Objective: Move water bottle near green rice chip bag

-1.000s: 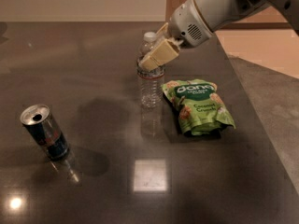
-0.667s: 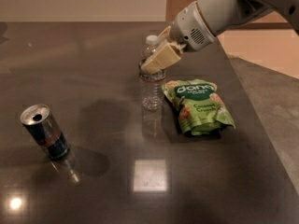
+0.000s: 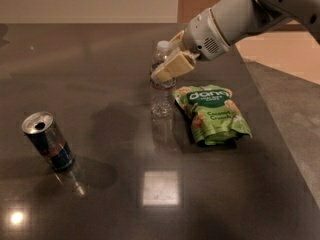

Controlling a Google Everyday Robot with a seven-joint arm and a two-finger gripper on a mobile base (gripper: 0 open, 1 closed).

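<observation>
Water bottle (image 3: pixel 162 98) on dark table (image 3: pixel 95 59), tool (image 3: pixel 166 66) opening at its neck.

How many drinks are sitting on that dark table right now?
2. The water bottle stands mid-table, right beside the green rice chip bag, with the gripper at its neck. The drink can stands apart, near the table's opposite side. None seem hidden.

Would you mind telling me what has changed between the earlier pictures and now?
The gripper dipped slightly lower against the water bottle, which hardly shifted and stands upright right beside the green rice chip bag. The bag and the drink can stayed put.
</observation>
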